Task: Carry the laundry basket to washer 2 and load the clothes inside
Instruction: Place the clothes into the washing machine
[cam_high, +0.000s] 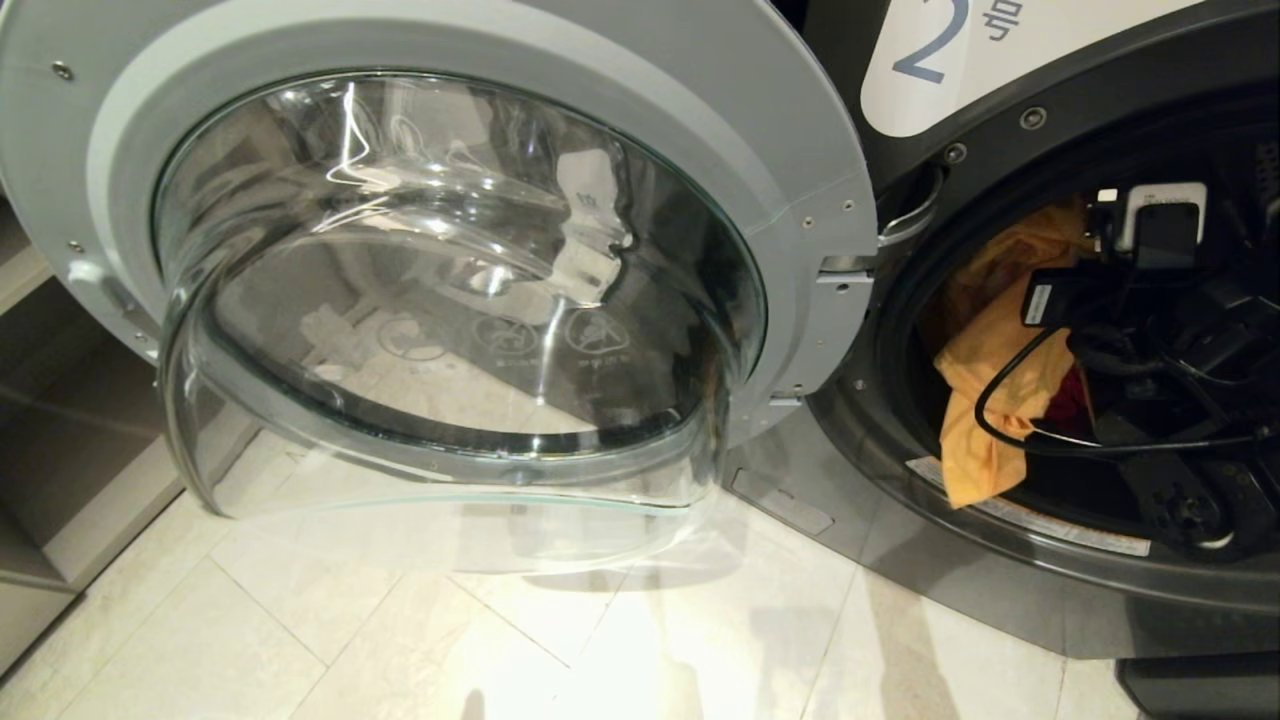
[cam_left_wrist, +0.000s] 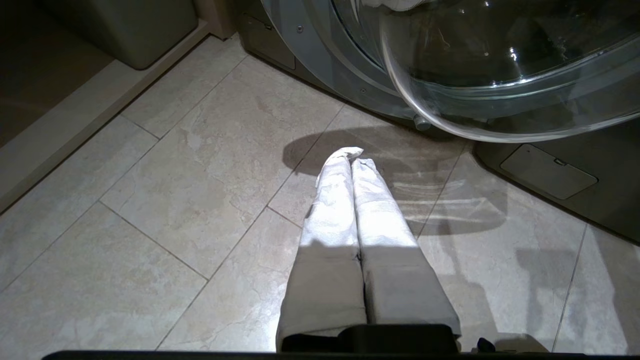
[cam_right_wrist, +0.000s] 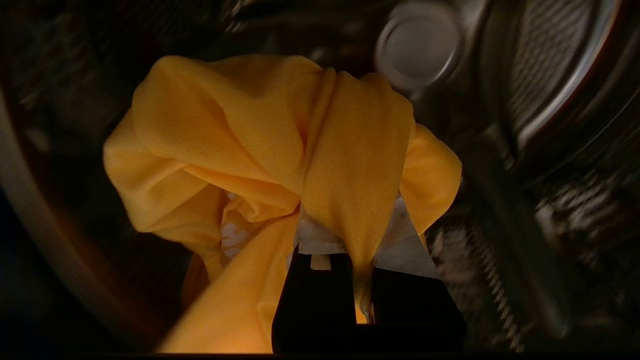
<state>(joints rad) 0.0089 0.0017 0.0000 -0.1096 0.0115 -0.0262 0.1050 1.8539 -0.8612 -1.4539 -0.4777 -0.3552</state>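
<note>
Washer 2 (cam_high: 1000, 480): door (cam_high: 440, 290) swung wide over the tiled floor (cam_left_wrist: 165, 200) | right claw (cam_right_wrist: 357, 235): inside the drum, pinched tight on the yellow garment (cam_right_wrist: 260, 145), which hangs past the drum's lip | pink-red garment (cam_high: 1072, 398): behind the yellow one | left claw (cam_left_wrist: 351, 156): closed, empty, above the floor near the door

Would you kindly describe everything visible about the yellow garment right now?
The yellow garment is soft, thin, finely woven fabric, bright orange-yellow, bunched into loose folds. It hangs inside the drum of washer 2, whose door stands open, and its lower end droops over the drum's front lip. The right gripper is shut on a gathered fold, with cloth draped over its white-wrapped fingers. A bit of red fabric shows beside it.
</note>
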